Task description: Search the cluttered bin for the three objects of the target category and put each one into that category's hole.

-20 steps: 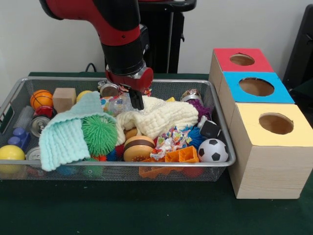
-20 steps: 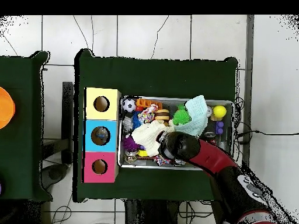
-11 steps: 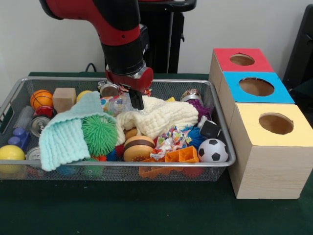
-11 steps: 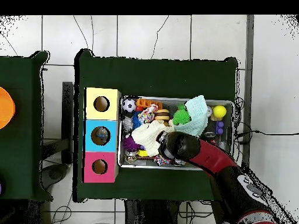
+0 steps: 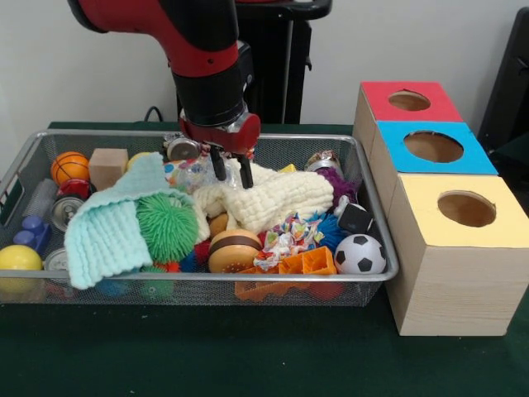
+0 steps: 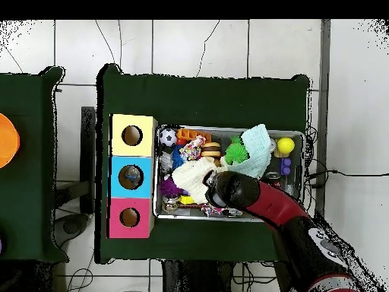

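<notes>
Cream-coloured cloth (image 5: 277,201) lay directly beneath the robot's hand (image 5: 232,169), whose fingers stood apart over the cluttered wire bin (image 5: 374,217).

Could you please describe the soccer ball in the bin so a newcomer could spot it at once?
Start at the wire bin and go to its front corner nearest the yellow-topped box. The soccer ball sits there against the mesh, beside the orange plastic piece; it alone is white with black patches.

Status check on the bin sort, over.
Gripper open, empty, fingers over the cream cloth in the wire bin. No target picked yet. Cream cloth and mint cloth cover much of the clutter.
</notes>
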Tool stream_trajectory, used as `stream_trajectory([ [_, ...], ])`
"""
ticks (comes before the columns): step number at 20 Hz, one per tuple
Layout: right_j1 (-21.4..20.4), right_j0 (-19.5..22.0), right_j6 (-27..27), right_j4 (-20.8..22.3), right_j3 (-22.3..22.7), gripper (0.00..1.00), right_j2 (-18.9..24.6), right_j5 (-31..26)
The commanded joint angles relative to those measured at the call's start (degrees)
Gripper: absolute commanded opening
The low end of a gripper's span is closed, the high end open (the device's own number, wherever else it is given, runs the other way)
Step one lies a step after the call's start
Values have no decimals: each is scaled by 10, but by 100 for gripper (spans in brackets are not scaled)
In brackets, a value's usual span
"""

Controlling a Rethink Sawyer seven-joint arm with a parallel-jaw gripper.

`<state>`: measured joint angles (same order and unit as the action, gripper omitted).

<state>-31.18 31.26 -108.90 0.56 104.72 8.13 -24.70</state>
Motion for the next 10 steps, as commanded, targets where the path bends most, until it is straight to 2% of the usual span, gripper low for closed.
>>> stream_trajectory([
  [1,25,-4,-39,10,-15,100,14,-7],
  [10,26,-7,-38,14,-22,100,10,1],
])
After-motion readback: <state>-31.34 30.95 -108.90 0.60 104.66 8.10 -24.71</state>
